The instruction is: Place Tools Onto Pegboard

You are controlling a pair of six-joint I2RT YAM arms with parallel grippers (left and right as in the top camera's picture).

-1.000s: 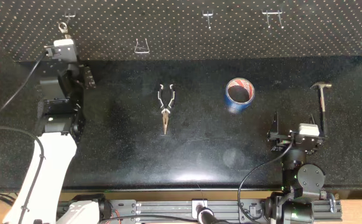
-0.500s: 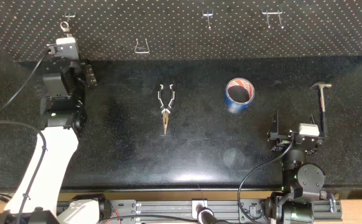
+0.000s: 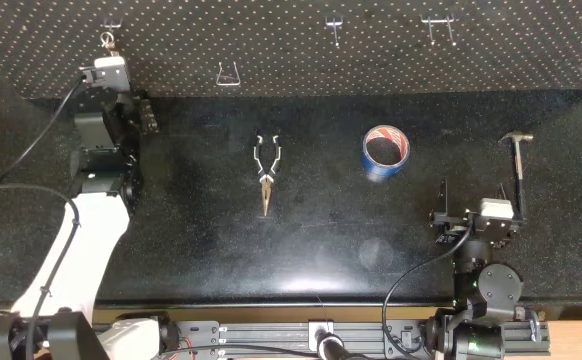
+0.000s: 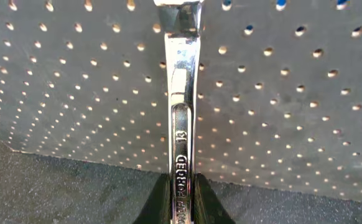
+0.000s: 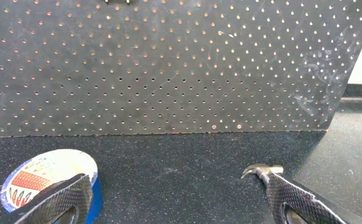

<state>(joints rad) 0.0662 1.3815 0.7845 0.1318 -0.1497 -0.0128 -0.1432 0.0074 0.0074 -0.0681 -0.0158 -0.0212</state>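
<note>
We hold the wrench point(image 4: 181, 112) upright in the left gripper point(image 4: 182, 206), fingers clenched, its upper end up at the pegboard point(image 4: 293, 93) at 10 o'clock in the top view, just below a hook point(image 3: 111, 22) (likely its hanging spot). Pliers point(image 3: 266, 170) lie at the centre of the tabletop, tape point(image 3: 385, 152) and hammer point(image 3: 518, 165) toward 3 o'clock. The right gripper point(image 5: 181, 208) rests at 3 o'clock, fingers released.

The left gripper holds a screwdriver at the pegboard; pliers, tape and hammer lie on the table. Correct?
No: the left wrist view shows the left gripper holding a wrench, not a screwdriver. Pliers, tape and hammer do lie on the table.
</note>
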